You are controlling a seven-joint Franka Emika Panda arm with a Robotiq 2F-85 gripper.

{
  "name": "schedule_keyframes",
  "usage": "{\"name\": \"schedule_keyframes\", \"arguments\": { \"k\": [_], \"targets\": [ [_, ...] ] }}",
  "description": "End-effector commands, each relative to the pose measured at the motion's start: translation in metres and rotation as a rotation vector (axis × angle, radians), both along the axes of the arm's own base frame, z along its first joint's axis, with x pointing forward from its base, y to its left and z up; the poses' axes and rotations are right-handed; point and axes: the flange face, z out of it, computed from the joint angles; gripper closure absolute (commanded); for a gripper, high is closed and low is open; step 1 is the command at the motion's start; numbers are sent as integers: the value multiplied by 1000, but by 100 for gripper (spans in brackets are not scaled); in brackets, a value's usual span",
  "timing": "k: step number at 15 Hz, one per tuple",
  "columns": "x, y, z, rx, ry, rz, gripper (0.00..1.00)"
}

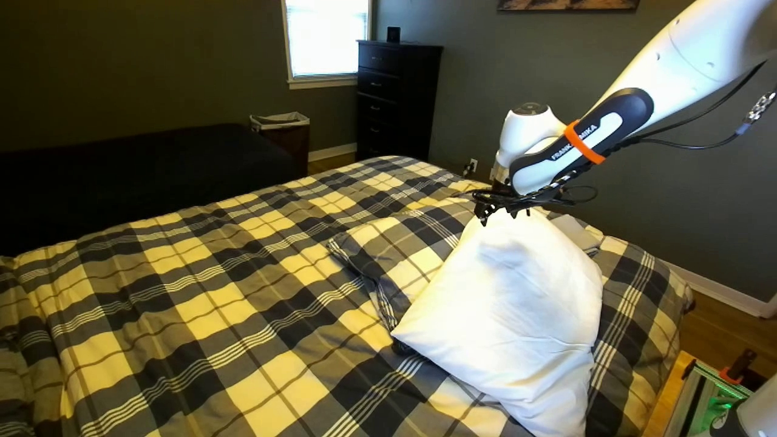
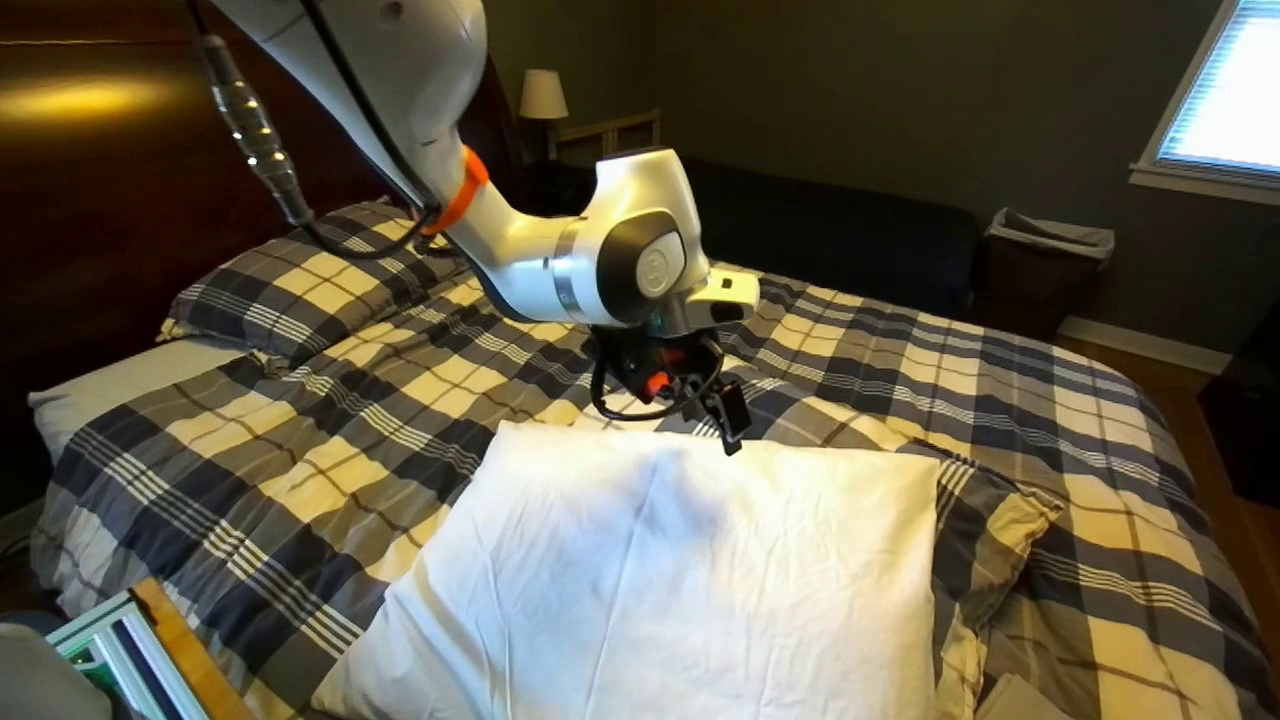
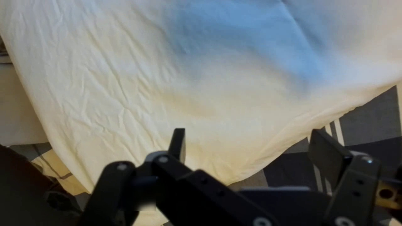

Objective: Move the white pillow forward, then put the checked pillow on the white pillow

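While bent at the wrist, white-and-black jointed robot arm [image 1: 668, 73]: slanting in from one o'clock in an exterior view, then aimed down toward six o'clock.
Black two-fingered gripper [image 3: 251, 146]: spread wide, holding nothing; pointed down at white cloth, touching or just above, cannot tell.
Fingers [image 3: 178, 142]: set toward seven o'clock against white cloth and toward four o'clock against plaid beyond it, in the wrist view.
Plain white rectangular soft pillow [image 2: 700, 600]: lying wrinkled from centre down to six o'clock in an exterior view, with upper rim just below the gripper.
Navy-and-cream checked cloth pillow [image 1: 394, 255]: partly covered, showing along the white pillow's ten o'clock side in an exterior view.
White pillow's edge: sloping from three to six o'clock in the wrist view, passing between the fingers.
Yellowish-cream and dark plaid bedspread [image 1: 212, 297]: spreading broadly toward nine o'clock in an exterior view, up to a long low black form [image 1: 145, 164] near ten o'clock.
Bedspread's edge: toward four o'clock in an exterior view, just beside a wood-and-metal stand [image 1: 671, 391].
Plump plaid pillow [image 2: 310, 285]: toward nine o'clock in an exterior view.
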Motion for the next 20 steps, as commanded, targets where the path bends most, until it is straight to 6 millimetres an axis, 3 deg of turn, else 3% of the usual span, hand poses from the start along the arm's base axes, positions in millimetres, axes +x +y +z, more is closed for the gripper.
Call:
{"name": "schedule_keyframes", "arguments": {
  "k": [1,8,9,11,14,20],
  "targets": [
    [34,1,-33,-38,14,-66,0],
    [62,-3,-89,-98,95,-98,2],
    [65,-7,-96,-107,114,-102,26],
    [68,-13,-107,-127,142,-115,30],
    [71,-17,-113,-133,180,-130,54],
    [59,-30,-92,-146,235,-203,97]
  ]
}}
